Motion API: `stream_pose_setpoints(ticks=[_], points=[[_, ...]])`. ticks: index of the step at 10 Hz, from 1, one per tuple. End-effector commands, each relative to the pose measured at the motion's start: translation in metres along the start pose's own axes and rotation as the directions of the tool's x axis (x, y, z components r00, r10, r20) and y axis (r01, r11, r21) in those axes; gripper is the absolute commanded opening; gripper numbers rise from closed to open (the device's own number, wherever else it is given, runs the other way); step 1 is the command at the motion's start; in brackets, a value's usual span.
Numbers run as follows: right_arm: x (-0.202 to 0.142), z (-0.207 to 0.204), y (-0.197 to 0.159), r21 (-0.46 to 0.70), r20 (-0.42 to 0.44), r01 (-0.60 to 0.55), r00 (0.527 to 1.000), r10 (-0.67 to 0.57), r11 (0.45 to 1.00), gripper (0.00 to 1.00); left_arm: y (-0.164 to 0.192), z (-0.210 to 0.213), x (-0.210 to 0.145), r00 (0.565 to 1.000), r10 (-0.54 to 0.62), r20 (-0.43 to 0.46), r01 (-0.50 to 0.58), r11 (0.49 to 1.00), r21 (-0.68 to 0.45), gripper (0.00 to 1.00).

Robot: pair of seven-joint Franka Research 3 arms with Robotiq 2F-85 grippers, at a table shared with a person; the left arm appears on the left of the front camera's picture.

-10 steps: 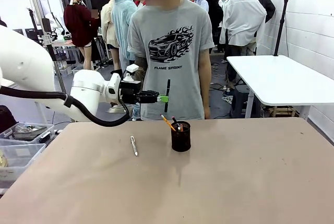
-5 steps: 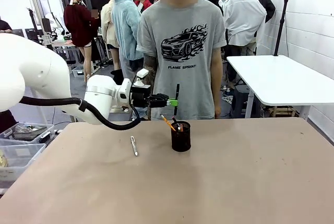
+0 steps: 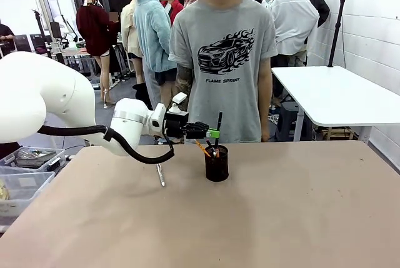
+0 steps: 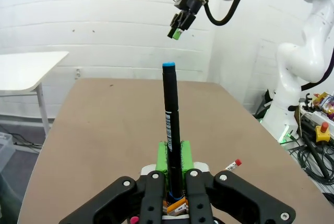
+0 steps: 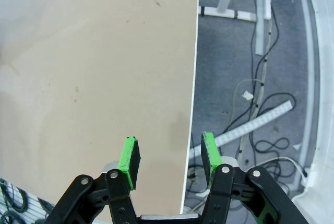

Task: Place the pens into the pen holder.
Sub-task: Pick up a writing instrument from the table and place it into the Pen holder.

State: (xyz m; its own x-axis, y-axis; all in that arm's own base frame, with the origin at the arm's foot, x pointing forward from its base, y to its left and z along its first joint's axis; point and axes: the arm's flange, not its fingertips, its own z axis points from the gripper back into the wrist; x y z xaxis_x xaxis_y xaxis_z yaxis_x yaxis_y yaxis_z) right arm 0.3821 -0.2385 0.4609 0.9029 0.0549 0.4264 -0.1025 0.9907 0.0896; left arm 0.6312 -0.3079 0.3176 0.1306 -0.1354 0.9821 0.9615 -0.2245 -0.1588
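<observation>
The dark pen (image 3: pixel 218 124) is standing upright, teal tip up, clenched in the left gripper (image 3: pixel 214 134) just above the pen holder (image 3: pixel 216 167). The silver-white pen (image 3: pixel 160 174) is lying on the table (image 3: pixel 294 218) at the holder's nine o'clock. The right gripper (image 5: pixel 169 158) is hanging with its fingers released, grasping nothing.

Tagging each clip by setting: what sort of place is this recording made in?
Probably a robotics lab or workshop: a white robot arm at a plain brown table, loose cables on the floor, and a yellow emergency-stop box with red button.
</observation>
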Motion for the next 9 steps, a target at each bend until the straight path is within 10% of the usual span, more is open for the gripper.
stream_pose_setpoints(ticks=[1,7,9], points=[[-0.0002,-0.0012,-0.0005,-0.018,0.001,-0.003,1.0,0.003,1.0,0.6,0.0125,-0.0034,0.0027,0.999,0.009,-0.037,-0.009,1.0,-0.008,0.0],[-0.0002,-0.0012,-0.0005,-0.018,0.001,-0.003,1.0,0.003,1.0,0.6,0.0177,-0.0088,0.0021,0.998,0.014,-0.062,-0.016,1.0,-0.024,0.0],[-0.0002,-0.0012,-0.0005,-0.018,0.001,-0.003,1.0,0.003,1.0,0.6,0.0148,-0.009,0.0063,0.998,0.008,-0.068,-0.011,0.999,-0.037,0.32]])
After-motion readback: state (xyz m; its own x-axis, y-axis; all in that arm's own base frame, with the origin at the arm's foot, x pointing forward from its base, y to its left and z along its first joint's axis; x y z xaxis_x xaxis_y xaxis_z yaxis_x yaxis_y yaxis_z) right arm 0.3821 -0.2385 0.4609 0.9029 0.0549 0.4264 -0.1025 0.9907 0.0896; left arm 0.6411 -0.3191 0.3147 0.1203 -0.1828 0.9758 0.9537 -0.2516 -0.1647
